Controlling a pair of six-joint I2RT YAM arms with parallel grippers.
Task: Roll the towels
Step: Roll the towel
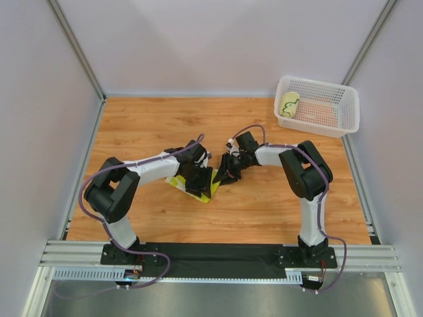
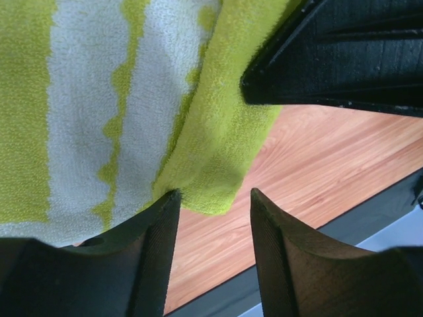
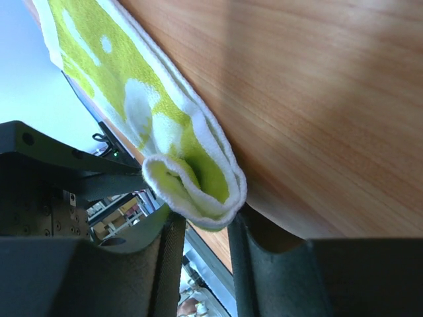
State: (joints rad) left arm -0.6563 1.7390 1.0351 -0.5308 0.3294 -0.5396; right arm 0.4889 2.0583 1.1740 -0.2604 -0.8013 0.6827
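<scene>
Right claw (image 3: 203, 221) stands narrowed at the curled end of a towel (image 3: 165, 125), the looped fold sitting right at its fingertips; whether it has bitten the cloth or merely brackets it cannot be told. Lime-green and cream, the towel lies flat near the middle of the table (image 1: 264, 211), between the two arms, one end turned into a small curl. Left claw (image 2: 215, 198) is half open, a doubled green corner of the cloth at its mouth, unsqueezed, holding nothing. A second towel (image 1: 289, 104), already rolled, rests in the white basket (image 1: 347, 115) at the far right corner, well apart.

The step in hand looks to be the start of the roll. It will likely go best if both claws take the same edge level with each other, keep the first turn small and tight, and tip it over evenly so the roll does not run to a cone; thin cloth may spring open if let go early.

From above, claws and wrists cover most of the towel, so its length and far end are unseen. Wrist views show broad stretches of cloth, the green and cream print plain to see.
</scene>
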